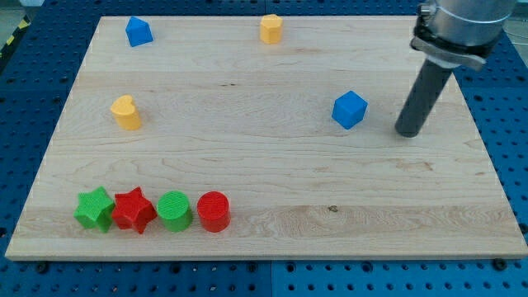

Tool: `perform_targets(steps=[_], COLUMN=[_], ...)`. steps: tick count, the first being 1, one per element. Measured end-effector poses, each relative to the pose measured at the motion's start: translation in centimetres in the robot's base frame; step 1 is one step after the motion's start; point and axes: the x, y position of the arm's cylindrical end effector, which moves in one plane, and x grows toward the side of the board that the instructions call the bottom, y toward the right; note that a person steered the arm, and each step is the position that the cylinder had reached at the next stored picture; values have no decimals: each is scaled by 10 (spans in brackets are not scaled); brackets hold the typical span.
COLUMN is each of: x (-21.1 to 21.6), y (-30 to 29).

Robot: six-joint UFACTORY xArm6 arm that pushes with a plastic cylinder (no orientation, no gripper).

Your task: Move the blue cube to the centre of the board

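Tool first: the straight dark rod is seen coming down from the view's top right, and my tip is set on the pale wooden table, just to the view's right of the blue plastic cube, near it but apart from it; being a plain rod, the tool has nothing to open or close and nothing is gripped. The blue cube is found right of the table's middle. Along the view's bottom left a touching row is formed by a green star block, a red star block, a green cylinder and a red cylinder. A yellow heart-like block is placed at the left, a blue pointed block at the top left, and a yellow cylinder-like block at the top centre.
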Motion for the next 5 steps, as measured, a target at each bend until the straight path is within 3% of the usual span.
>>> perform_targets(steps=[5], x=[-35], y=[-89])
